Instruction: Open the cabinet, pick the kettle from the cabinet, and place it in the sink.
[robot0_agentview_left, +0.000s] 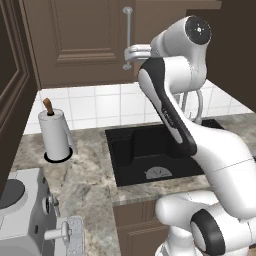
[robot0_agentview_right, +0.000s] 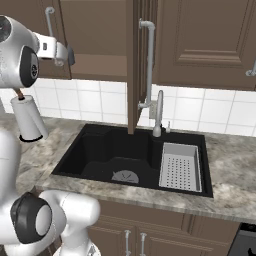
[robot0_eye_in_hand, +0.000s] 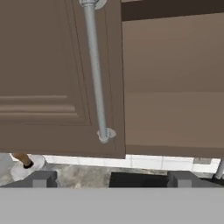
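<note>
One door of the dark brown wooden wall cabinet (robot0_eye_in_hand: 52, 74) is shut. Our hand (robot0_eye_in_hand: 109, 178) is wide open, empty; we'd centre its fingers around the long silver bar handle (robot0_eye_in_hand: 96, 70) before clenching.

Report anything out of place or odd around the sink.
Nothing spilled or damaged. One cabinet door stands swung open over the sink; the other is shut. No kettle visible inside.
</note>
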